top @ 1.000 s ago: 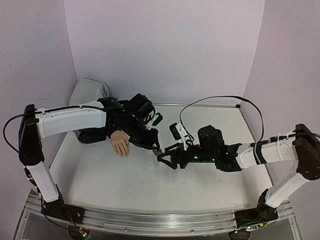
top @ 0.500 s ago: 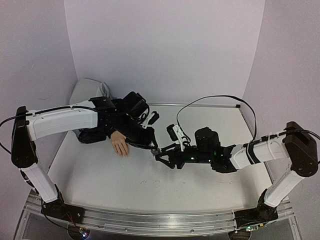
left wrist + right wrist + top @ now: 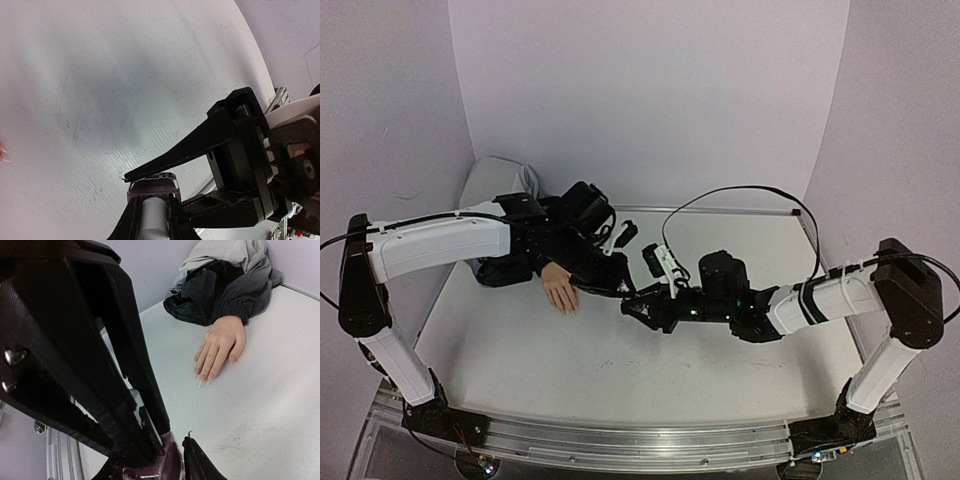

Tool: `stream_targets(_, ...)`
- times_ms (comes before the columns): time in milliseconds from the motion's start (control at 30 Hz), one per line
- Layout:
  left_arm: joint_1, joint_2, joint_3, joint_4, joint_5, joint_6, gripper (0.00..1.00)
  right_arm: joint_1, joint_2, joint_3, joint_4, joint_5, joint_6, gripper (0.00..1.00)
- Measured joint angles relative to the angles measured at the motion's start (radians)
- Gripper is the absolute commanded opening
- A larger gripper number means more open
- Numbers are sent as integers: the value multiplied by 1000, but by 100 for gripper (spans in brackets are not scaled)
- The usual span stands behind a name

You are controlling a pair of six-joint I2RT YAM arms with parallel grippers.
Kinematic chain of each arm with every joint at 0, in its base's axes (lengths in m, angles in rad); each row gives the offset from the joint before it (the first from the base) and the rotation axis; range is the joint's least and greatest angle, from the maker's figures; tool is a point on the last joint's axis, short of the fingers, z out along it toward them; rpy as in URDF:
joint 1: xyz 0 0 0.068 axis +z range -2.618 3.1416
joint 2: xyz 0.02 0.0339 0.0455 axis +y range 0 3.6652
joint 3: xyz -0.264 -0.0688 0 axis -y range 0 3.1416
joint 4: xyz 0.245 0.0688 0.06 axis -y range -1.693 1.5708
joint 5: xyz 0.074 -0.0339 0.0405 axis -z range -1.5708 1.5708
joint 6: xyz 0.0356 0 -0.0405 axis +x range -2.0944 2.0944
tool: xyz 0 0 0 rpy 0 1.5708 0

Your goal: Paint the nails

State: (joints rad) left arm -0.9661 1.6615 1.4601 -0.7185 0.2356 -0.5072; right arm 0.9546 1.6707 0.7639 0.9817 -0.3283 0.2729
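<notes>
The peach mannequin hand point(image 3: 561, 290) lies palm down at the table's left, with a black sleeve point(image 3: 505, 270) behind it. In the right wrist view the hand point(image 3: 220, 345) shows long clear nails point(image 3: 202, 382). My left gripper point(image 3: 625, 292) is shut on the white cap point(image 3: 152, 220) of a small purple nail-polish bottle point(image 3: 152, 187), just right of the hand. My right gripper point(image 3: 638, 308) has its jaws around the bottle's glass body point(image 3: 155, 465). One finger lies against the body, and the jaws look closed on it.
A grey-white cloth bundle point(image 3: 500, 180) sits at the back left corner behind the sleeve. Lilac walls close the back and both sides. A black cable point(image 3: 740, 195) arcs over the right arm. A metal rail point(image 3: 620, 440) runs along the near edge.
My right gripper has moved left to the bottle and narrowed its jaws around the glass body. My left arm has shifted slightly, still holding the cap.
</notes>
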Motion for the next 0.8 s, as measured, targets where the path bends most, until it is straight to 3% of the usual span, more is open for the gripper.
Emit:
stream_targets(100, 0, -2, -5, 5, 0, 0, 0, 0, 8, 0, 6, -1, 1, 36)
stream_targets(267, 0, -3, -11, 5, -3, -2, 0, 0, 18, 0, 13, -4, -2, 25)
stream_targets(433, 0, -8, -16, 5, -2, -17, 0, 9, 18, 0, 15, -3, -14, 3)
stream_targets(500, 0, -9, -16, 5, -2, -18, 0, 9, 18, 0, 16, -3, -15, 0)
stream_targets(600, 0, -12, -17, 5, -3, -18, 18, 10, 18, 0, 20, 0, -14, 0)
stream_targets(800, 1, -108, -93, 63, -10, 10, 75, 10, -10, -19, 33, 2, 21, 0)
